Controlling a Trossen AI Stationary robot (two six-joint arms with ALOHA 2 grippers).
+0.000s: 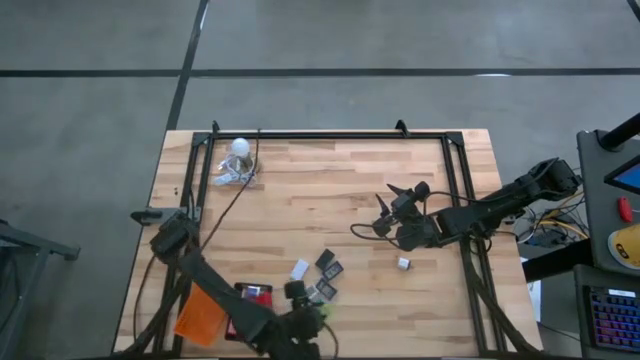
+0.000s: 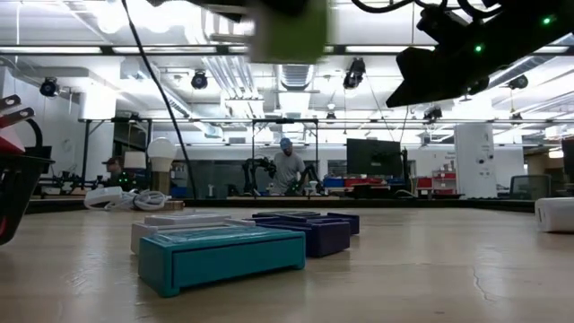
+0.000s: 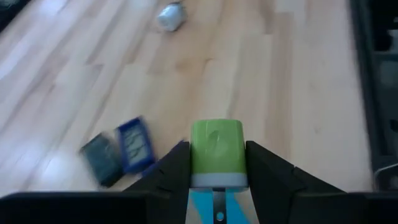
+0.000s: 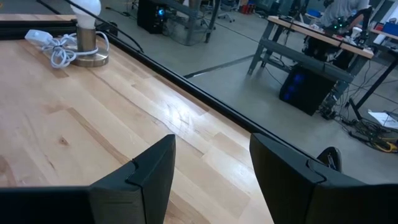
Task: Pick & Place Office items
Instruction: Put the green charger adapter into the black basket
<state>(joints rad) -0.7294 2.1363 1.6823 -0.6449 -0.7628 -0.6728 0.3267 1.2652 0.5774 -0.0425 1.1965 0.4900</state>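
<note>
Grey concrete floor surrounds a pale wooden table [image 1: 330,210] framed by black rails. Along the table's near edge the left arm runs low from the left side toward the middle, its left hand [image 3: 217,163] lifted off the boards. That hand is partly closed on a green block [image 3: 216,152], one dark finger pressed against each side of it; in the low view the block shows as a blurred green shape at the top, clear above the wood. Just beyond the hand, near the middle of the near edge, lie the other office items: a teal piece [image 2: 224,254], a purple piece [image 2: 309,231] and a white piece [image 1: 300,268], close together, with darker ones beside them. A red piece [image 1: 256,292] lies in a black tray [image 1: 235,308] just beside an orange tray [image 1: 200,315], toward the near left corner. The right arm reaches in from the right edge, its right hand [image 4: 211,171] hovering over the middle, fingers apart with nothing between them. A small white block [image 1: 404,263] sits just beside that hand, toward the near edge. A bulb [image 1: 239,149] with a coiled cord stands near the far left corner.
</note>
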